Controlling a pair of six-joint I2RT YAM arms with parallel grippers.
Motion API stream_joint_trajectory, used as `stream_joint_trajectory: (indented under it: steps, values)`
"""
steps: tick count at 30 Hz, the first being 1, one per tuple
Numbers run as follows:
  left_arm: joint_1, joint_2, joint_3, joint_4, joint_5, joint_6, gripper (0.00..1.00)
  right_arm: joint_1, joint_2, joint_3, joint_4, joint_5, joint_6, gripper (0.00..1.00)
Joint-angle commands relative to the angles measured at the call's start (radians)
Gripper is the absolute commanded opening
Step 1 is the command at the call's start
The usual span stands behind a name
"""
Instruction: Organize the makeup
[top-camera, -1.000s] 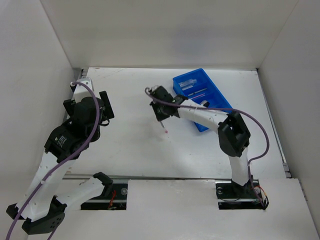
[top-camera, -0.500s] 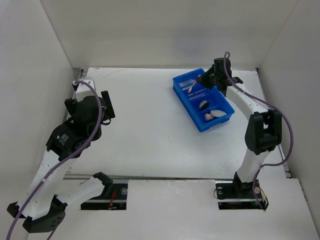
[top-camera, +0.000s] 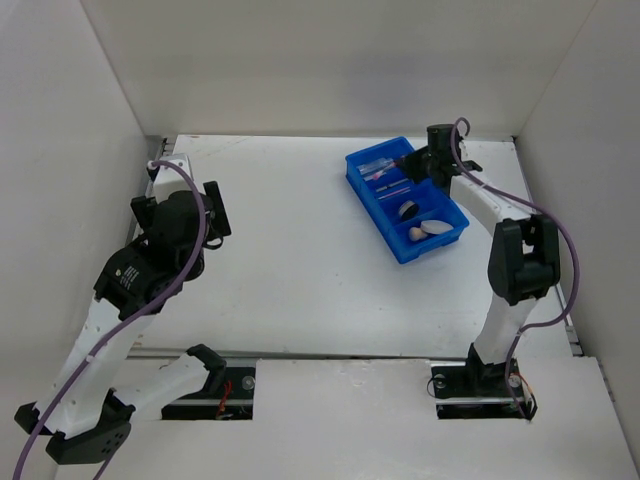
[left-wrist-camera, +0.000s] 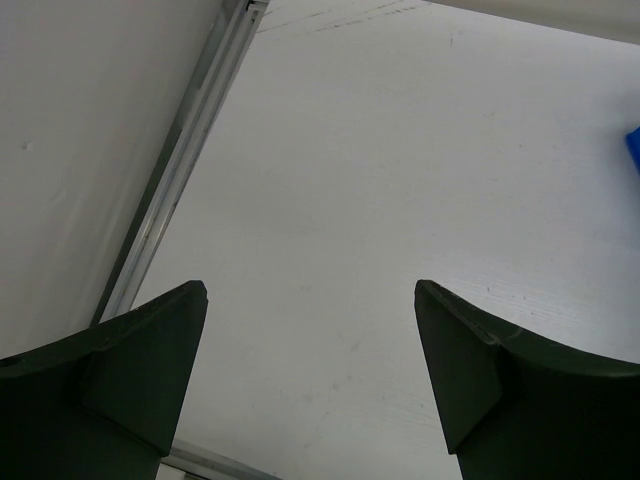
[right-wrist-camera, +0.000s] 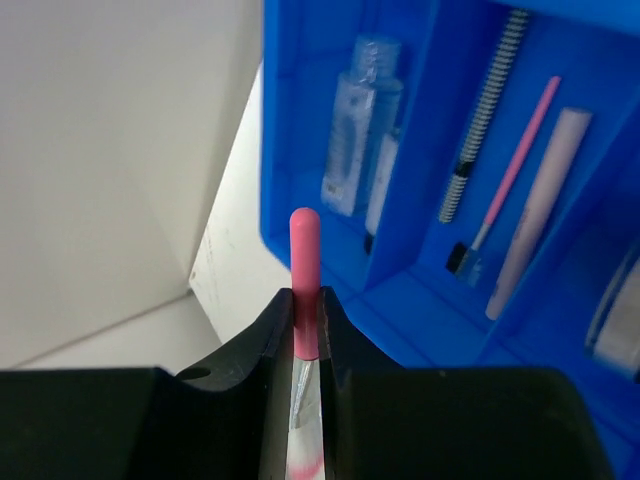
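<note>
My right gripper (top-camera: 413, 166) (right-wrist-camera: 305, 296) is shut on a thin pink stick (right-wrist-camera: 305, 245) and holds it over the far end of the blue tray (top-camera: 380, 224) (right-wrist-camera: 290, 120). In the right wrist view the tray holds a clear rectangular tube (right-wrist-camera: 360, 125), a thin dark pencil with a spiral (right-wrist-camera: 487, 115), a thin pink stick (right-wrist-camera: 522, 150) and a pale pink stick (right-wrist-camera: 545, 210). The top view shows a black round compact (top-camera: 408, 210) in one compartment, and a beige puff (top-camera: 437, 227) and a peach sponge (top-camera: 416, 235) in the near compartment. My left gripper (top-camera: 213, 208) (left-wrist-camera: 310, 290) is open and empty above bare table.
White walls enclose the table on the left, back and right. A metal rail (left-wrist-camera: 175, 190) runs along the table's left edge by the left gripper. The tray stands at the back right, close to the right arm (top-camera: 515, 260).
My right arm has swung from the middle of the table to the tray's far end, carrying the pink stick. The left arm has barely moved.
</note>
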Motion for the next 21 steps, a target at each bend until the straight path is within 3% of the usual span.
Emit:
stream_joint_trajectory:
  steps: [1,7,21]
  values:
    - [0.000,0.000,0.028,0.016,-0.023,0.005,0.82,-0.018,-0.013,-0.033,0.022,0.078,0.063,0.01]
    - [0.000,0.010,0.028,0.016,-0.023,0.014,0.82,-0.027,-0.003,-0.033,0.013,0.112,0.063,0.04]
    - [0.000,0.028,0.037,0.016,-0.023,0.014,0.83,-0.036,0.055,0.037,-0.024,0.103,0.004,0.48]
